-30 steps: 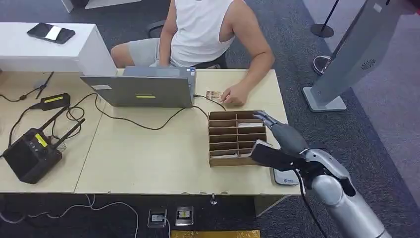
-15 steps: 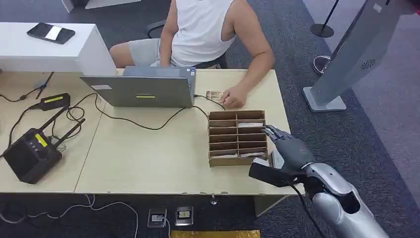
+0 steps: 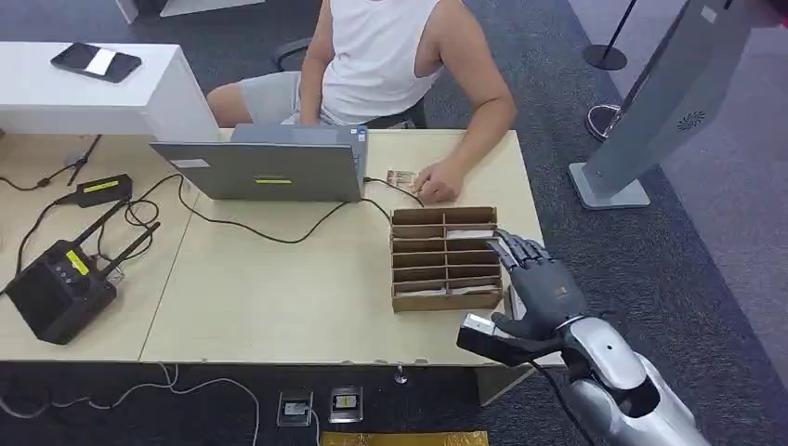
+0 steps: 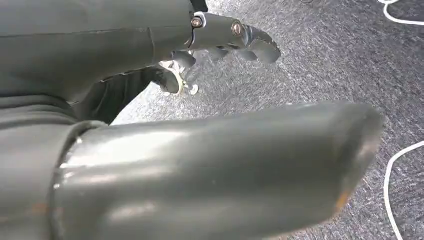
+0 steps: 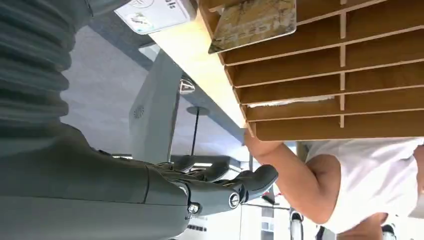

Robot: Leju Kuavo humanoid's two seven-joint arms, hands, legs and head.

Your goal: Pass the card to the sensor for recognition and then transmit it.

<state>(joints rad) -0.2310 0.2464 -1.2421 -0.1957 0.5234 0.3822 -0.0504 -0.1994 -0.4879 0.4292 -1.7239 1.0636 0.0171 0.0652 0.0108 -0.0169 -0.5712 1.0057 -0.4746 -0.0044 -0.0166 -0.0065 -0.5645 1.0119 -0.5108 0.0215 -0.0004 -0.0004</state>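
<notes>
Fingers of the right hand are spread apart and reaching forward, holding nothing, and they hover just beside the right end of the wooden card rack, over the table's right edge. One card juts out of a slot at the rack's near end, seen in the right wrist view; a second pale card edge peeks from a slot farther back. Another at the near left makes three cards counted in the rack, and none is touched by the hand. One white sensor pad lies on the table just beside the rack's near corner, largely behind the hand from the head view.

Over on the left, the left hand hangs above grey carpet, its fingers loosely apart and slightly curled, nothing in them.

Across the table one person sits in a white sleeveless top, one hand resting on the tabletop next to a small card-like item. One grey laptop stands open in front of them. One black router with antennas sits at the left, with one black power brick and cables behind it. One grey kiosk stand rises from the carpet at the right.
</notes>
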